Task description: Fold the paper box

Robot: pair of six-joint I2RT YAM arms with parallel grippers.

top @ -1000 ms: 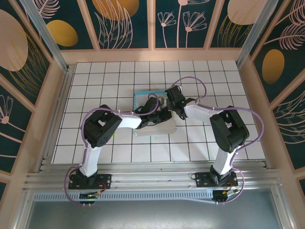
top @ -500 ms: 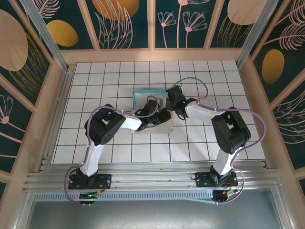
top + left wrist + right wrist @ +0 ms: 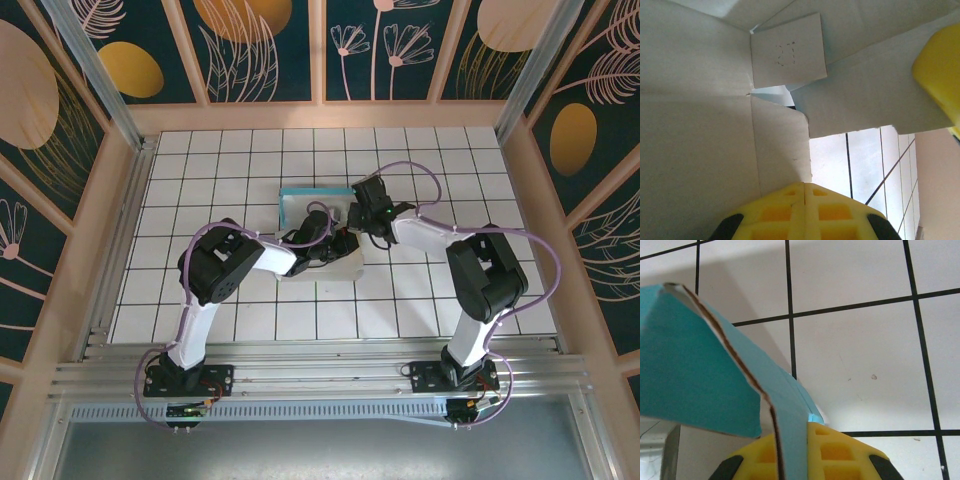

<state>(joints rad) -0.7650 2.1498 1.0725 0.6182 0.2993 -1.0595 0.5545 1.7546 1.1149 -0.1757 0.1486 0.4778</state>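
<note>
The paper box [image 3: 300, 204] lies mid-table, half folded, with a turquoise wall at the back and a white panel [image 3: 338, 266] towards the front. My right gripper [image 3: 807, 427] is shut on a turquoise flap [image 3: 695, 365] at the box's right end [image 3: 357, 213]; the flap's brown cut edge runs down between the yellow fingers. My left gripper [image 3: 805, 186] is shut with nothing in it, its tips against the white inside [image 3: 695, 130] of the box, near a folded corner tab [image 3: 787, 50]. It reaches in from the left [image 3: 332, 240]. One yellow finger [image 3: 940, 70] of the right gripper shows past the box's edge.
White tiled table [image 3: 220, 160] with black grid lines, walled by patterned panels [image 3: 80, 150] on three sides. Open tiles lie around the box on all sides. Both arms' purple cables [image 3: 420, 180] loop above the table.
The left arm's elbow swung right and its gripper stayed about where it was. The right gripper edged away from me with the flap, and the turquoise wall stands more upright.
</note>
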